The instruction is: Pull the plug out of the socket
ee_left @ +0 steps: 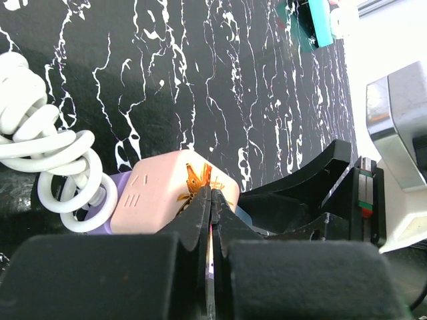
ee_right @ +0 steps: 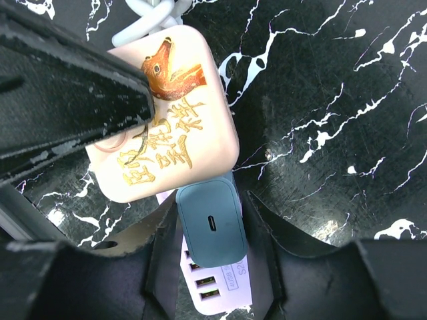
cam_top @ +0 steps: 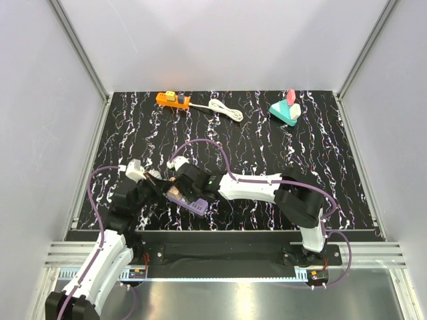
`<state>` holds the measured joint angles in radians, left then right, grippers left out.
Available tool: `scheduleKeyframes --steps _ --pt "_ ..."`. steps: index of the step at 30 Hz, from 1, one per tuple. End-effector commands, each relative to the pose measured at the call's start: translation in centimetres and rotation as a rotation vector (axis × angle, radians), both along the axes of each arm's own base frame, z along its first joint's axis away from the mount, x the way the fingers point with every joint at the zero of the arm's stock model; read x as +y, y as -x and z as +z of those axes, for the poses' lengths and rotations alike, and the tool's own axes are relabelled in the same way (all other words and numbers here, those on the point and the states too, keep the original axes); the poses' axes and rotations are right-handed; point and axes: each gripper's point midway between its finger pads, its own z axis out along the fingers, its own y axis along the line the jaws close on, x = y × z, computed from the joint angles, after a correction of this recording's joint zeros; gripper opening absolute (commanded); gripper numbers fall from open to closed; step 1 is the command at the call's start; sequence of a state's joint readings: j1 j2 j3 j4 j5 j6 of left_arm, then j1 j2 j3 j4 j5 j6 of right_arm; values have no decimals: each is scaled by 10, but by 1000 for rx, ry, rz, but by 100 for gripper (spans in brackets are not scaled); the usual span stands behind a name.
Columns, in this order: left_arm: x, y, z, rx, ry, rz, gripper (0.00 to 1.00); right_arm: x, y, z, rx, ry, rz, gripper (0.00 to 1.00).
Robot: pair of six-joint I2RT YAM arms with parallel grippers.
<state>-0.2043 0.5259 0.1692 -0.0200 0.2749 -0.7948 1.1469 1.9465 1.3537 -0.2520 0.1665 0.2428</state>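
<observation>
Table [cam_top: 267, 153]: a black top veined with white, walled in by pale panels, fills the room's work area.

Arms: the right arm [cam_top: 253, 187] stretches low across the near edge toward the left, while the left arm [cam_top: 107, 257] rises from its base to meet it at the near-left part of the table.

Purple power strip [ee_right: 217, 290]: it lies flat under both grippers, a row of USB ports showing on its near end.

Pink adapter [ee_right: 180, 107]: a rounded block printed with a brown horse head and gold characters sits on the strip, touching the plug beside it.

Coiled white cord [ee_left: 40, 153]: it is looped just beside the strip's far end, next to the pink adapter.

Teal plug [ee_right: 210, 223]: the task's piece, a dark teal charger with a single oval port on top, is seated in the purple strip.

Right gripper [ee_right: 210, 200]: its two black fingers press against either side of the teal plug, clamping it.

Left gripper [ee_left: 211, 200]: its fingers are pressed together with no gap, and the tips bear on the top of the pink adapter.

Far edge: an orange power strip [cam_top: 172, 100] with a loose white lead [cam_top: 225, 109] lies at the back left, and a teal wedge [cam_top: 283, 113] carrying pink and white pieces sits at the back right, both well apart from the arms.
</observation>
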Motion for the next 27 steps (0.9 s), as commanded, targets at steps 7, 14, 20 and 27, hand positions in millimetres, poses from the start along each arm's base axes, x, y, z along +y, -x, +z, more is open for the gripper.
scheduleKeyframes --steps 7,14,20,27 --pt "17 24 -59 169 -122 24 0 17 -8 59 -44 -115 -66 0" --pt "14 24 -62 182 -125 3 0 20 -11 73 -54 -136 -108 0" --pt "12 23 -58 154 -125 -3 0 21 -9 70 -49 -125 -102 0" --pt "2 23 -32 89 -76 -45 30 13 -5 49 -35 -84 -101 0"
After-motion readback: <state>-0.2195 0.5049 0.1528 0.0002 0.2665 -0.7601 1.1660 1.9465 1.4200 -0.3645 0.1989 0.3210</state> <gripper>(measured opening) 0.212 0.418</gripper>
